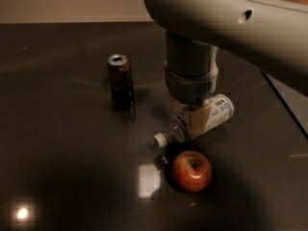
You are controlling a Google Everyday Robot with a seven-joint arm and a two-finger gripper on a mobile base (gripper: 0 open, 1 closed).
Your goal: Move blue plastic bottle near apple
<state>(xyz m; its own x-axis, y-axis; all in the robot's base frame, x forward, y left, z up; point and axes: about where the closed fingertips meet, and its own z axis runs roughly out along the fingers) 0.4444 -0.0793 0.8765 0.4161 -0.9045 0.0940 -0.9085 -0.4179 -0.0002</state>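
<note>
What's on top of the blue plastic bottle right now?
The gripper sits over the blue plastic bottle, fingers opening around its middle. That part is covered; the cap end and base show.
</note>
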